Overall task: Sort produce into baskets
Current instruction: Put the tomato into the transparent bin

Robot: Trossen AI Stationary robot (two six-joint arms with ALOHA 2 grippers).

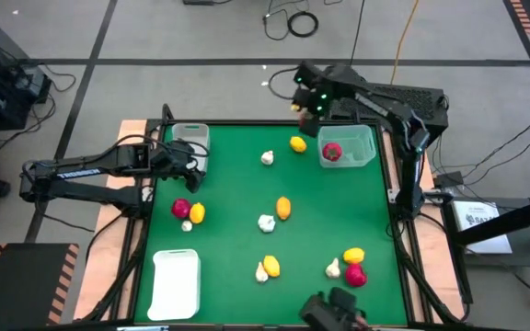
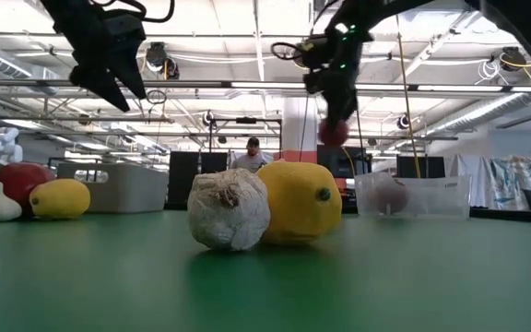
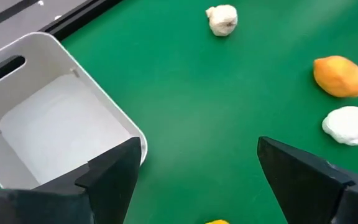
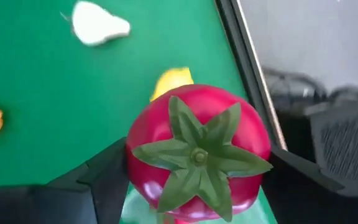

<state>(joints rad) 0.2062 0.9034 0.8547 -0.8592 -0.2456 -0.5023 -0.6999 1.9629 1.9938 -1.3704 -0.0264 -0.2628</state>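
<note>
My right gripper (image 1: pixel 306 99) hangs high over the table's far edge, just left of the clear greenish basket (image 1: pixel 368 138), shut on a red fruit with a green top (image 4: pixel 197 155). Another red fruit (image 1: pixel 332 152) lies in that basket. My left gripper (image 3: pixel 194 180) stands open with nothing between its fingers, above the table beside the grey-white basket (image 3: pixel 55 124) at the far left. Yellow fruits (image 1: pixel 283 208), whitish bulbs (image 1: pixel 266 222) and red fruits (image 1: pixel 180 209) lie scattered on the green table. The flat white tray (image 1: pixel 176 283) sits at the near left. My right gripper pinches the red fruit by its two opposite sides (image 4: pixel 138 155) between its two fingers. The fingers come from above, pointing down. The fruit is lifted well clear of the table (image 2: pixel 333 134), upright, its green top facing up toward the wrist.
The table's raised frame runs along the far edge (image 1: pixel 247 122) and the right edge (image 1: pixel 396 211). A bulb (image 1: pixel 267 158) and a yellow fruit (image 1: pixel 297 143) lie left of the clear basket. More produce is grouped at the near right (image 1: pixel 353 256). A person stands far behind the table (image 2: pixel 252 152).
</note>
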